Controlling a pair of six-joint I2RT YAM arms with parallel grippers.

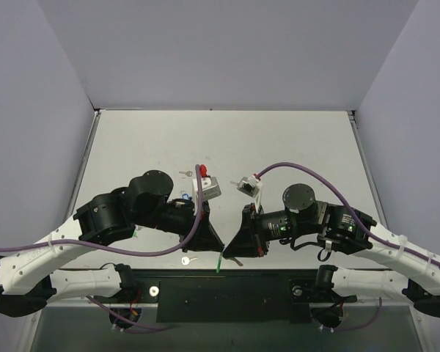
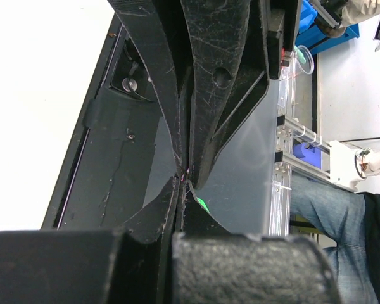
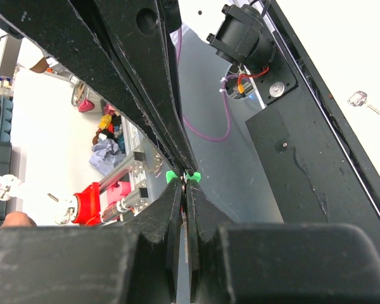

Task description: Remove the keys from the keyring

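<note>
My two grippers meet tip to tip above the table's near edge. The left gripper (image 1: pixel 221 250) is shut, and the light-green keyring tag (image 1: pixel 219 263) hangs at its tips. In the left wrist view (image 2: pixel 186 175) a bit of the green tag (image 2: pixel 202 204) shows beside its finger. The right gripper (image 1: pixel 228 254) is shut, and in the right wrist view (image 3: pixel 185 182) a thin metal edge, apparently a key, lies between its pads. The green tag (image 3: pixel 171 176) shows on both sides of the meeting tips. The ring itself is hidden.
A loose silver key (image 1: pixel 188 260) lies on the table left of the grippers and also shows in the right wrist view (image 3: pixel 358 99). Another small key (image 1: pixel 185 174) lies farther back. The black base plate (image 1: pixel 227 297) runs along the near edge below the grippers.
</note>
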